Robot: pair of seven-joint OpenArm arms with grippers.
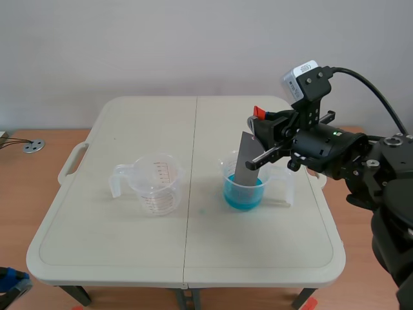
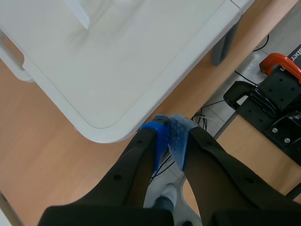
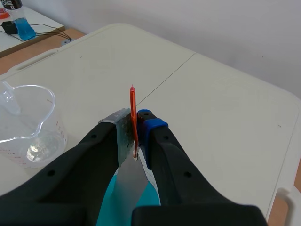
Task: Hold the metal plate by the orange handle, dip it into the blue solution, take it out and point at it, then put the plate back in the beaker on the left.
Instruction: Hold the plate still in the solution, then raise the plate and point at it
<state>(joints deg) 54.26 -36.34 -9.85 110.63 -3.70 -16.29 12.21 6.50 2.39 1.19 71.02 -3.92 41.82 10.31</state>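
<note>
the right claw [image 1: 261, 126] is clamping the orange handle [image 1: 259, 112] of the metal plate [image 1: 246, 160], pads pinching it from both sides. the plate is hanging tilted, its lower end sitting inside the right beaker [image 1: 279, 184] and reaching into the blue solution [image 1: 243, 194]. the left beaker [image 1: 155, 185] is standing apart on the left half of the bench [image 1: 193, 258]. the left claw [image 2: 170, 135] is hanging narrow, pads meeting on nothing, off the bench's near left corner.
</note>
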